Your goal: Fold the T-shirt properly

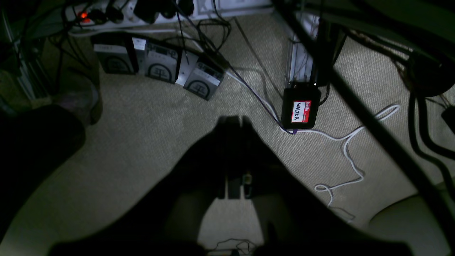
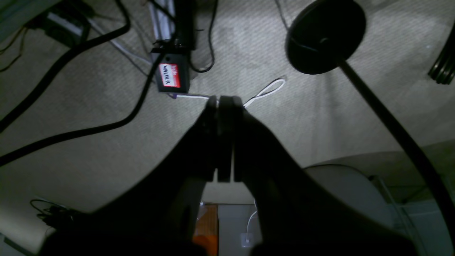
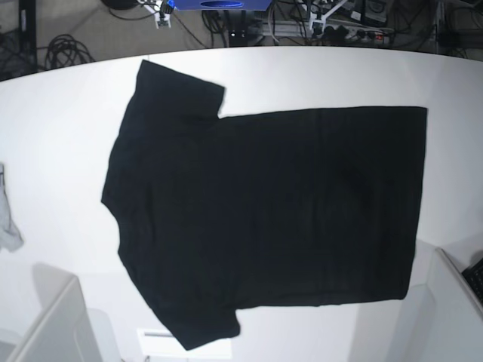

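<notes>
The T-shirt (image 3: pixel 264 219) lies spread flat on the white tabletop (image 3: pixel 60 113), plain black side up, filling most of the middle of the base view. Its neck and shoulders point toward that view's left, its hem runs down the right, one sleeve reaches toward the far edge and the other toward the near edge. A small pale grey scrap (image 3: pixel 7 222) sits at the tabletop's left edge, well apart from the shirt. Only the tips of both arms show at the far edge of the base view.

Both wrist cameras look down at a beige carpet (image 1: pixel 142 135) rather than at the tabletop. The left gripper (image 1: pixel 234 121) is a dark silhouette with its fingers (image 1: pixel 227 142) pressed together; they seem to hold nothing, though the picture is too dark to be sure. Beyond it lie three grey boxes (image 1: pixel 160 65) in a row, a power strip (image 1: pixel 117 12) with a red light, a white cable (image 1: pixel 348 142) and a black box (image 1: pixel 300 108) with a red and white name sticker.

The right gripper (image 2: pixel 225 101) is likewise closed, fingers (image 2: pixel 224 135) touching along their length. The same black box and a round black stand base (image 2: pixel 325 35) lie on the carpet past it.
</notes>
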Controlling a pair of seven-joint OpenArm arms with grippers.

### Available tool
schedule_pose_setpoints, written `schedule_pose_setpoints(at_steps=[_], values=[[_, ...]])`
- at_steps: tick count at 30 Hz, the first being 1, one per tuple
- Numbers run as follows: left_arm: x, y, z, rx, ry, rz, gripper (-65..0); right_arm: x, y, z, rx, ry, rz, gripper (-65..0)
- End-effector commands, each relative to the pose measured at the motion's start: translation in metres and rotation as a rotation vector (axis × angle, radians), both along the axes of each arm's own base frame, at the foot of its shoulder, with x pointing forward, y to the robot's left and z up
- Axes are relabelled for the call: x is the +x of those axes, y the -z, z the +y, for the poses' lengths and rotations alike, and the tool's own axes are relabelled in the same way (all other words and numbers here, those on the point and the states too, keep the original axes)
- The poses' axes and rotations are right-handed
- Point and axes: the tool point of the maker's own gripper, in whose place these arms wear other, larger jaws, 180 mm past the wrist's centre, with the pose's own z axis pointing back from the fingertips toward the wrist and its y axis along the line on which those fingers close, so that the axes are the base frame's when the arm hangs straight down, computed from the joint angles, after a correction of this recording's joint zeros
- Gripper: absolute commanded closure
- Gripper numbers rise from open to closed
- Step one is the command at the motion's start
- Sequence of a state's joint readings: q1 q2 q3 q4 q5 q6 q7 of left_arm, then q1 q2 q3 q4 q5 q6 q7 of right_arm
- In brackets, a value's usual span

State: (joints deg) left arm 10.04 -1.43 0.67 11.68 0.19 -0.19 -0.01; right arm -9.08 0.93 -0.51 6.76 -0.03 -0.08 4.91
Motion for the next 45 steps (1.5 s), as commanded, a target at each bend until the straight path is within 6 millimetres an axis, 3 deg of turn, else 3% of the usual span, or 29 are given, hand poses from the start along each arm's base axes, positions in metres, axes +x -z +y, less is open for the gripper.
schedule_pose_setpoints(at_steps=[1, 6, 21, 25, 28, 30, 33, 37, 45], values=[[-0.004, 0.0, 0.003, 0.006, 0.003, 0.005, 0.0, -0.003, 0.0, -0.002, -0.007, 0.001, 0.004, 0.0], [-0.001, 0.0, 0.003, 0.006, 0.003, 0.0, 0.0, -0.002, -0.001, -0.01, -0.019, 0.0, 0.003, 0.0], [-0.008, -0.001, 0.004, 0.007, 0.005, 0.011, 0.0, -0.006, -0.001, -0.01, -0.02, 0.009, 0.012, 0.0], [-0.023, -0.006, 0.003, 0.004, 0.011, 0.002, 0.0, -0.026, -0.004, -0.01, -0.02, 0.009, 0.028, 0.0], [-0.027, -0.017, 0.015, 0.019, 0.03, -0.054, 0.0, -0.041, -0.01, -0.01, -0.019, 0.007, 0.008, 0.0], [-0.032, -0.027, 0.016, 0.017, 0.04, -0.084, 0.0, -0.054, -0.016, -0.018, -0.037, 0.03, 0.023, 0.0], [-0.04, -0.044, 0.034, 0.039, 0.074, -0.123, 0.0, -0.064, -0.029, -0.029, -0.066, 0.08, 0.046, 0.0], [-0.056, -0.065, 0.048, 0.053, 0.11, -0.138, 0.0, -0.062, -0.054, -0.038, -0.085, 0.082, 0.01, 0.0], [-0.072, -0.122, 0.063, 0.055, 0.181, -0.154, 0.0, -0.06, -0.131, -0.04, -0.101, 0.049, 0.003, 0.0]])
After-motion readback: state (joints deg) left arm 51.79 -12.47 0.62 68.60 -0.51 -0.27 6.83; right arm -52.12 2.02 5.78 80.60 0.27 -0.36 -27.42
